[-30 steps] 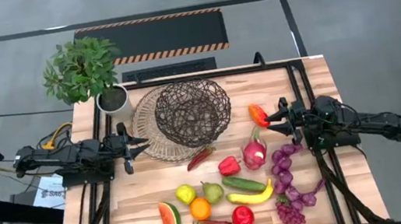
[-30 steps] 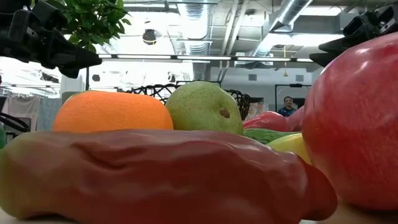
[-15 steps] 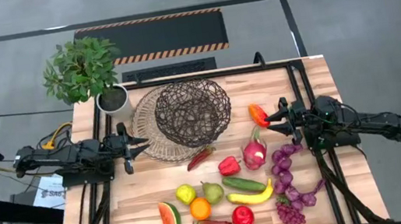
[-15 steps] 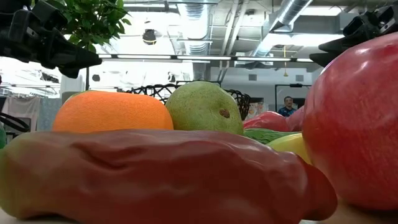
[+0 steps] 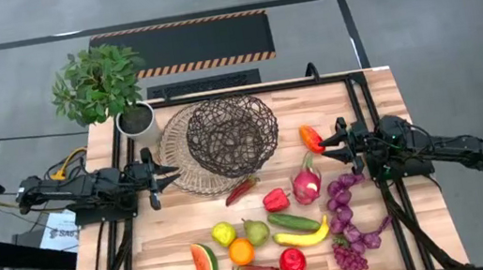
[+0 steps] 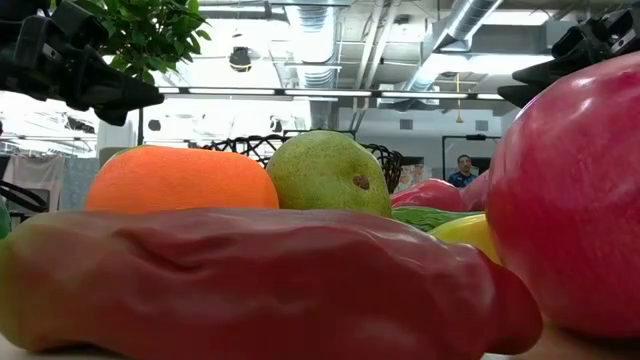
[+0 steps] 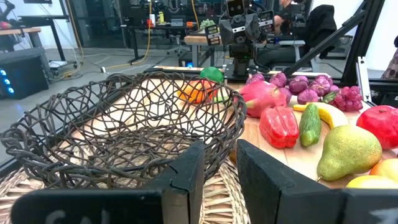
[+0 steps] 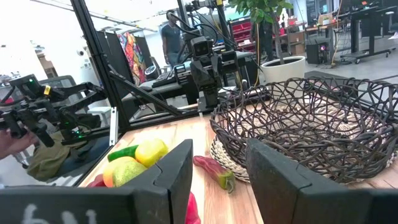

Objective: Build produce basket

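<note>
Left gripper [image 5: 171, 175]: slightly open, nothing held, over the table's left edge.
Right gripper [image 5: 322, 150]: jaws apart, holding nothing, by the table's right side.
Basket [image 5: 233, 133]: between both grippers, on a pale woven mat [image 5: 178, 163], just ahead of the left gripper.
Produce [image 5: 280, 224]: loose on the wood; orange-red pepper [image 5: 311, 137] just beside the right gripper, grapes [image 5: 346, 220] near that arm.
Table [image 5: 374, 97]: light wood planks, black frame.
Potted plant [image 5: 102, 86]: beyond the left gripper, at the far corner.
Room: grey floor, black mat with striped edge [image 5: 184, 46]; person [image 6: 461, 170] far behind.
</note>
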